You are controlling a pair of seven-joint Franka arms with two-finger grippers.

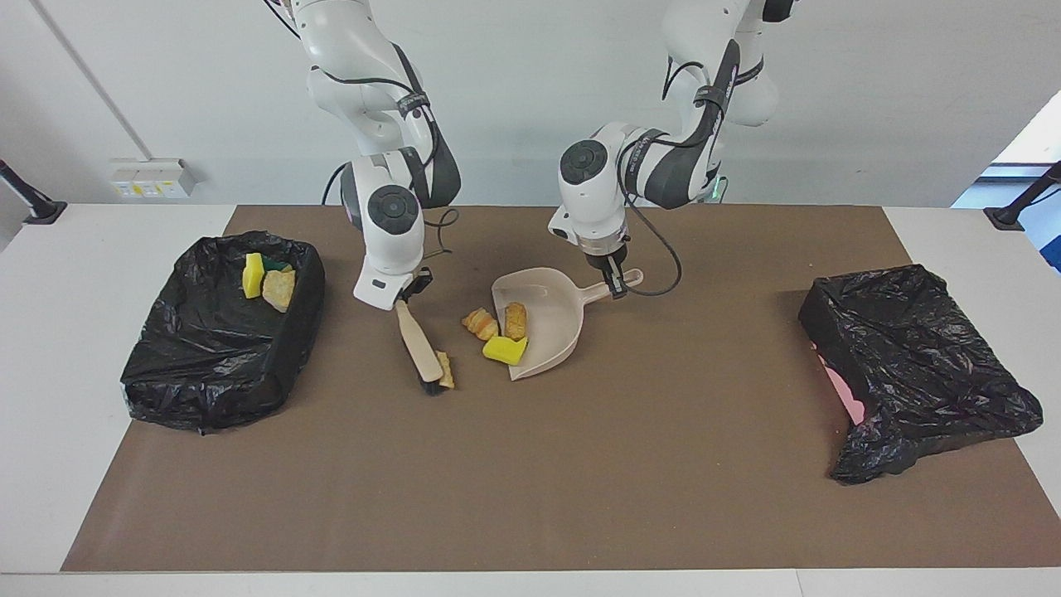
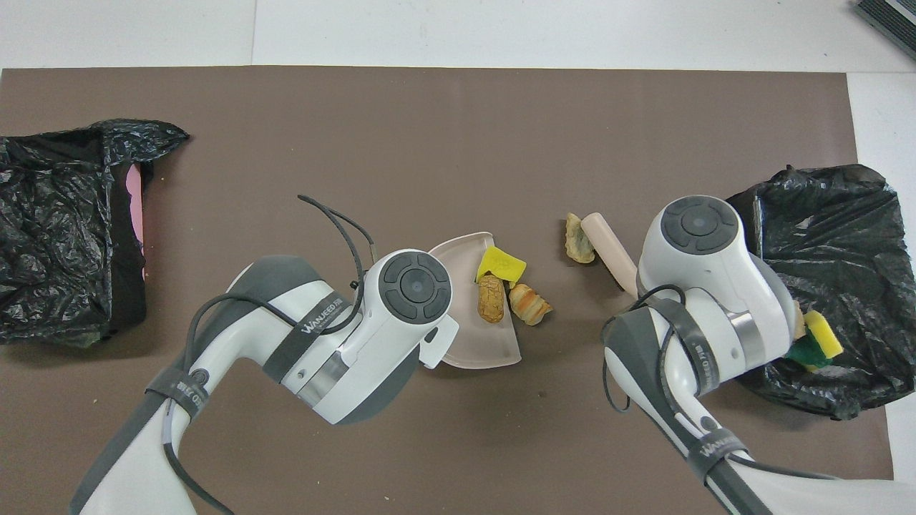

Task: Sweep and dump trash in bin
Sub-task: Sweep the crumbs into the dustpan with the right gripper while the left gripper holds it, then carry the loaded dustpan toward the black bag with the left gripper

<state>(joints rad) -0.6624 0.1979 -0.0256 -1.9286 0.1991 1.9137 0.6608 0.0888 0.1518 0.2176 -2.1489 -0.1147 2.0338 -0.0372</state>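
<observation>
spongy chunks (image 1: 498, 336) at smooth beige dustpan (image 1: 543, 319)

Obstacles and free room, by place in the facing view.

- Centre: dustpan (image 1: 539, 319) on the brown mat (image 1: 530, 481), its handle clamped by the left gripper (image 1: 615, 286); chunks of trash (image 1: 497, 332) lie at its mouth and in it.
- Left of centre: hand brush (image 1: 417, 344), slanted, clamped by the right gripper (image 1: 408, 292); one tan chunk (image 1: 445, 370) touches its head. Only a narrow lane separates brush and dustpan.
- Far left: black-lined bin (image 1: 220, 332), open-topped, chunks inside.
- Far right: second black-bagged bin (image 1: 912, 365), tipped on its side.
- Upper centre: both arms descend here and block passage above the mat's upper edge.
- Bottom strip of mat: bare, open across its whole width.
- Between dustpan and far-right bin: wide open stretch.
</observation>
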